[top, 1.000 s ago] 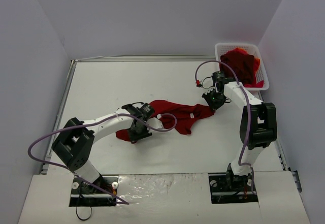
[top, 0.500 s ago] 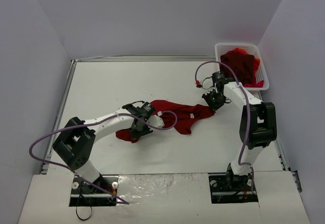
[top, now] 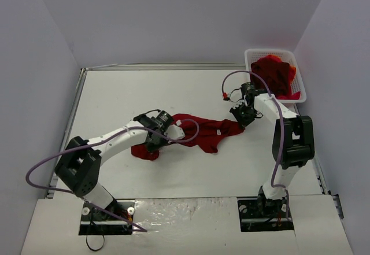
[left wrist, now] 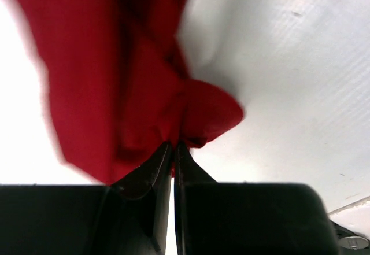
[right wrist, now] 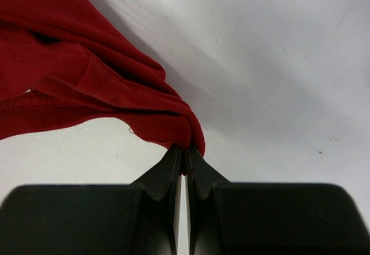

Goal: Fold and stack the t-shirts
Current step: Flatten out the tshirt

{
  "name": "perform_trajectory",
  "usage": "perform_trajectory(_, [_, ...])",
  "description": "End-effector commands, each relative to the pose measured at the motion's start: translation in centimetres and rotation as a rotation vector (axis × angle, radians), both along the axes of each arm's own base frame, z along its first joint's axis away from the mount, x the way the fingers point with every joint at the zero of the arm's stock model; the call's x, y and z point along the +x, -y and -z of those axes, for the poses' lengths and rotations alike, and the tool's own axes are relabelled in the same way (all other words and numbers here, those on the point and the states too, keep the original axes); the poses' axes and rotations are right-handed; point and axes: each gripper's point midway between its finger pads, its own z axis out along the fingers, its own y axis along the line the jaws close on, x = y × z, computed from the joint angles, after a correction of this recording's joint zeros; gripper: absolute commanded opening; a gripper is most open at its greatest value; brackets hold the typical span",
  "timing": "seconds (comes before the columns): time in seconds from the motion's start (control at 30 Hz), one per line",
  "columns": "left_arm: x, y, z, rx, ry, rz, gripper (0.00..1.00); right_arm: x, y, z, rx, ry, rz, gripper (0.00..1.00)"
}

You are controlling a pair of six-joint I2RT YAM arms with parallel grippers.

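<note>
A dark red t-shirt lies crumpled across the middle of the table, stretched between my two grippers. My left gripper is shut on its left part; in the left wrist view the cloth bunches right at the pinched tips. My right gripper is shut on the shirt's right corner, and the right wrist view shows the fabric drawn into a point at the closed tips. More red and red-orange t-shirts are piled in the basket at the back right.
The white mesh basket stands at the back right corner, just behind my right arm. White walls close the table on three sides. A purple cable loops over each arm.
My left gripper has closed on the shirt's left part and shifted a little to the left and back, pulling the cloth with it. The right gripper has stayed where it was.
</note>
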Motion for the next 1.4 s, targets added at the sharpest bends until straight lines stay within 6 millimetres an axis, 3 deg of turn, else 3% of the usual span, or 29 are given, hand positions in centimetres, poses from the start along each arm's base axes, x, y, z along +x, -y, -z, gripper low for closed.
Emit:
perform_trajectory(0.0, [3.4, -0.5, -6.7, -0.092, 0.168, -0.058, 0.02, 0.0, 0.6, -1.9, -0.014, 0.034, 0.015, 0.00])
perform_trajectory(0.17, [7.2, -3.1, -13.3, -0.184, 0.342, -0.188, 0.02, 1.8, 0.5, -6.5, 0.002, 0.168, 0.041, 0.00])
perform_trajectory(0.33, [9.8, -6.4, -17.0, -0.195, 0.466, -0.315, 0.02, 4.0, 0.3, -10.8, 0.022, 0.293, 0.069, 0.00])
perform_trajectory(0.6, [11.6, -11.0, -20.8, -0.202, 0.648, -0.519, 0.02, 7.4, 0.5, -17.0, 0.022, 0.464, 0.094, 0.00])
perform_trajectory(0.8, [11.6, -14.7, -24.1, -0.204, 0.798, -0.664, 0.02, 8.0, -1.0, -21.3, 0.106, 0.579, 0.038, 0.00])
perform_trajectory(0.9, [11.2, -16.4, -25.3, -0.195, 0.841, -0.716, 0.02, 7.6, -1.2, -22.5, 0.127, 0.626, 0.035, 0.00])
perform_trajectory(1.03, [10.7, -17.8, -26.0, -0.180, 0.873, -0.748, 0.02, 6.2, -1.1, -22.3, 0.130, 0.621, 0.024, 0.00])
perform_trajectory(1.1, [10.6, -17.7, -25.7, -0.179, 0.860, -0.740, 0.02, 5.5, -0.9, -22.9, 0.125, 0.637, 0.023, 0.00])
perform_trajectory(1.2, [10.5, -17.5, -24.6, -0.173, 0.827, -0.740, 0.02, 3.9, -0.9, -21.5, 0.111, 0.599, -0.016, 0.00])
perform_trajectory(1.37, [10.2, -17.1, -23.5, -0.193, 0.798, -0.736, 0.02, 1.6, 0.0, -17.6, 0.065, 0.502, -0.021, 0.20])
